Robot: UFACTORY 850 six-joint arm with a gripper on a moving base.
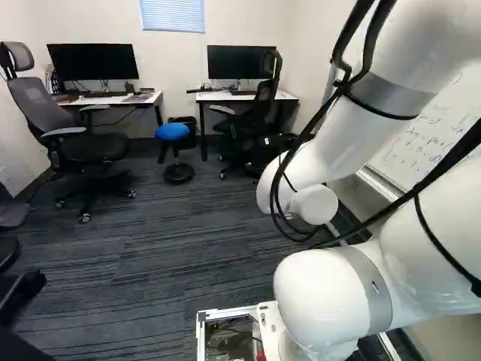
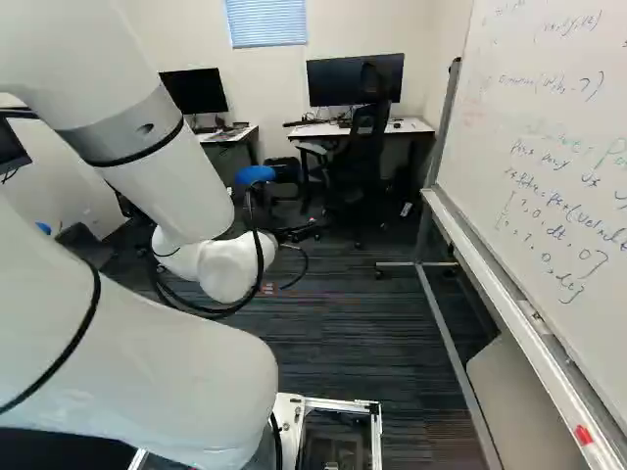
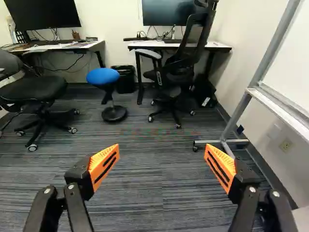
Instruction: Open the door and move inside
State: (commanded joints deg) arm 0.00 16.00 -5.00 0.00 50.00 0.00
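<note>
No door or door handle shows in any view. In the wrist view my gripper (image 3: pixel 162 158) is open, its two orange pads (image 3: pixel 104 166) wide apart with only carpet seen beyond the gap. Both base views show the arm's white wrist (image 1: pixel 316 204) hanging above the floor; the gripper itself cannot be made out clearly there. The room's far wall (image 2: pixel 265 83), with a small window, stands ahead behind two desks.
A wheeled whiteboard (image 2: pixel 549 166) stands along the right side, its metal foot (image 3: pixel 227 143) on the carpet. Ahead are a blue stool (image 3: pixel 113 112), a black office chair (image 3: pixel 174 79) and a desk (image 2: pixel 416 125). Another desk (image 1: pixel 143 98) and grey chair (image 1: pixel 83 143) are farther left.
</note>
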